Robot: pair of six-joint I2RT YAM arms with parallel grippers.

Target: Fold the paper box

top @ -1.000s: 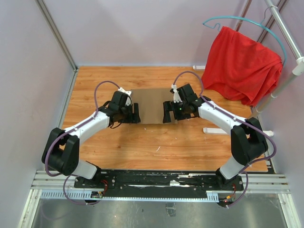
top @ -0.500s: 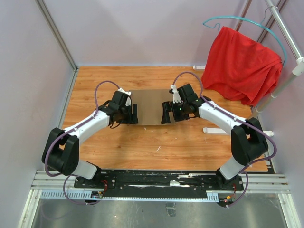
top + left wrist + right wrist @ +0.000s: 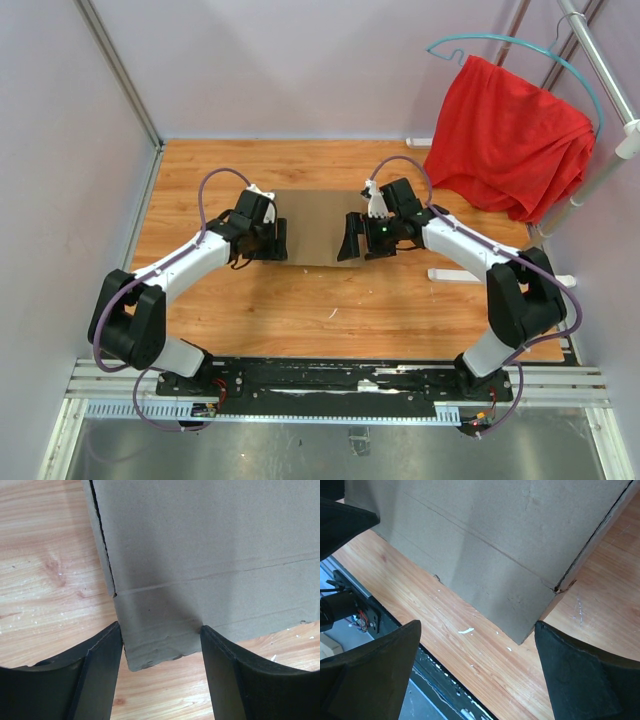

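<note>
On the wooden table [image 3: 300, 300] the box [image 3: 315, 225] lies flat at centre, not yet folded. The left pincer [image 3: 272, 240] and right pincer [image 3: 350, 238] both stand spread at its near corners. The flaps would likely fold best if both pincers grip squarely and lift together along the creases.

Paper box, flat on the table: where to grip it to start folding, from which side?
The left edge strip of the paper box, from the left, low along the table: it lies flat with a crease parallel there. The open left pincer straddles its corner.
</note>
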